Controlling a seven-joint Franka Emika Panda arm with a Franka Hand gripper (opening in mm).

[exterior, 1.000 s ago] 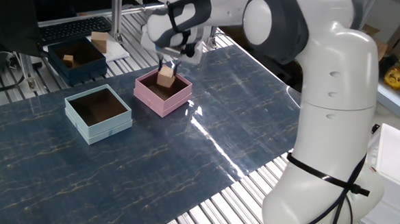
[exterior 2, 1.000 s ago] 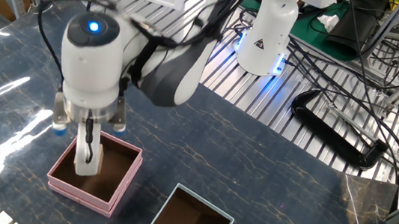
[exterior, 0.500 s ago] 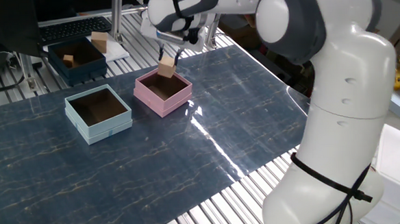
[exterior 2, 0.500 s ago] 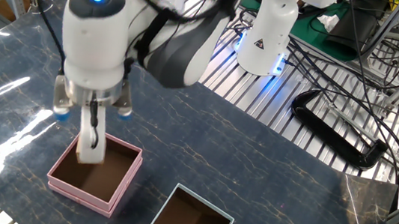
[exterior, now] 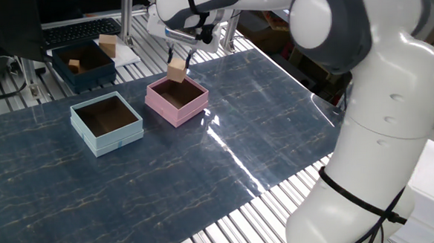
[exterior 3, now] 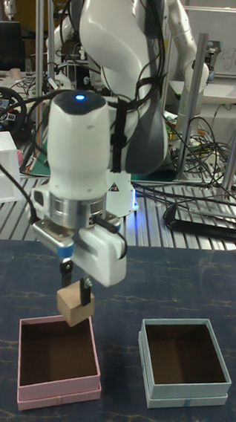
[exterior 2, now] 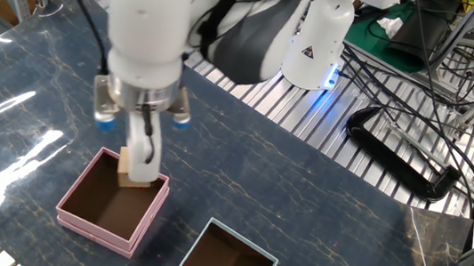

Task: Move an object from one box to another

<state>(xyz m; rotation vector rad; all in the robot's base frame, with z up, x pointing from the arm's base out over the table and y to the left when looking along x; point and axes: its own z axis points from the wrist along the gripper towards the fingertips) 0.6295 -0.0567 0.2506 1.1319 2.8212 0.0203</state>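
Note:
A small tan wooden cube (exterior: pixel 176 71) (exterior 2: pixel 131 173) (exterior 3: pixel 73 308) hangs in the air, with my gripper (exterior: pixel 178 62) (exterior 2: pixel 140 160) (exterior 3: pixel 75 291) shut on it. It is just above the far edge of the pink box (exterior: pixel 162 103) (exterior 2: pixel 76 223) (exterior 3: pixel 54 396), whose brown inside holds nothing. The light blue box (exterior: pixel 106 135) (exterior 2: pixel 242 243) (exterior 3: pixel 187 397), also with nothing inside, sits beside the pink one with a gap between them.
A dark navy box (exterior: pixel 88 76) with small wooden blocks in and behind it stands at the far edge of the table. The arm's white base (exterior 2: pixel 317 44) and black cables (exterior 2: pixel 395 160) sit on the metal slats beyond the blue mat.
My gripper has risen out of the pink box, carrying the cube up and a little toward the box's far edge.

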